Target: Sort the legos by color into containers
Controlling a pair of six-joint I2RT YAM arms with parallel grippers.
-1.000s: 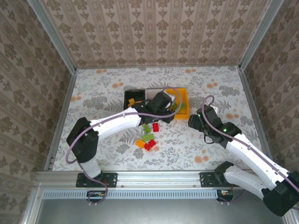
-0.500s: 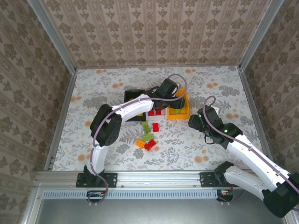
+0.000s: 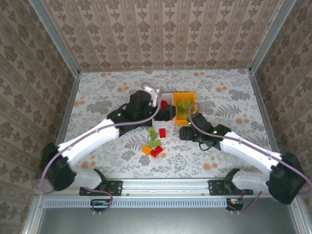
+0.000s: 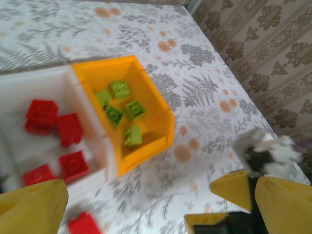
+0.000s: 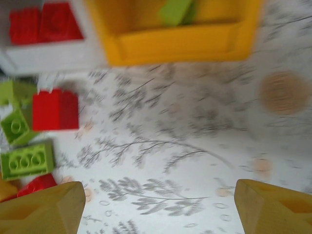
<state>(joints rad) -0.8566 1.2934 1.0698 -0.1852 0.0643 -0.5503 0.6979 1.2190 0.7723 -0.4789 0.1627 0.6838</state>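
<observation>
Well along, I'd say: green legos (image 4: 122, 105) sit in the orange-yellow bin (image 4: 163, 124) and red legos (image 4: 68, 129) in the white bin (image 4: 34, 83) beside it. A loose cluster (image 3: 154, 141) (red, green, one orange) waits just before the bins. The left gripper (image 4: 139, 195) hangs above them, spread and empty. The right gripper (image 5: 158, 195), jaws apart on nothing, hovers by the cluster.

Light green plastic bricks (image 4: 134, 109) in orange-yellow plastic bin (image 4: 146, 153); red plastic bricks (image 4: 68, 129) in white plastic bin (image 4: 34, 85) left of it; loose bricks (image 3: 155, 143) nearer me.

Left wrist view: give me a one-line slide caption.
Open left gripper overlooking an orange-yellow bin of green legos beside a white bin of red legos.
</observation>
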